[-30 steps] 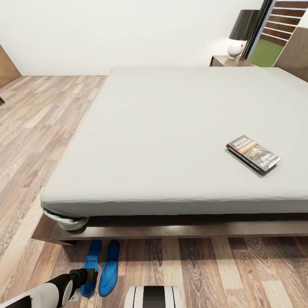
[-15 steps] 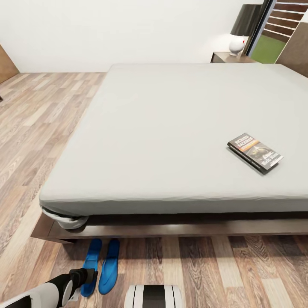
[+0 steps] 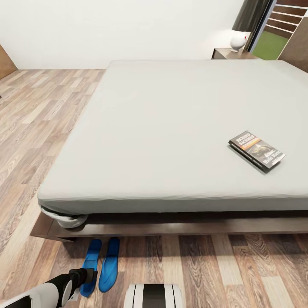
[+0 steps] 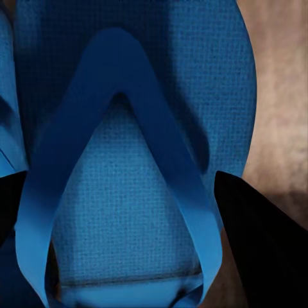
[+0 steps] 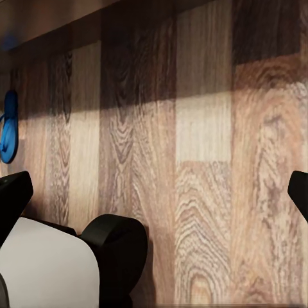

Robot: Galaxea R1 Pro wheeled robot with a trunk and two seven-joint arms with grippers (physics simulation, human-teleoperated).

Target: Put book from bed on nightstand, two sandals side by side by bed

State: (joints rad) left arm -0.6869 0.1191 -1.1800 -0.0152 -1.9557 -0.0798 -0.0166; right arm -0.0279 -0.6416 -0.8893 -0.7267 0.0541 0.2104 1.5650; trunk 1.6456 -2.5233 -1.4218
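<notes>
Left arm low over the sandals by the bed; book on the mattress.

The book [image 3: 256, 151] lies flat on the bed [image 3: 171, 128], toward its right side and near the front edge. The two sandals [image 3: 102, 266] lie side by side on the wood floor [image 3: 239, 269] just in front of the bed frame, near its left corner, toes pointing away from the bed. The left gripper [image 4: 128, 212] hangs directly over one sandal, its dark fingers [image 4: 256, 237] spread wide to either side of the blue strap, gripping nothing. The right gripper [image 5: 154, 199] faces the bare floor, fingers spread wide apart and empty. A nightstand [image 3: 231, 53] with a white lamp [image 3: 238, 42] stands beyond the bed's far right corner.
</notes>
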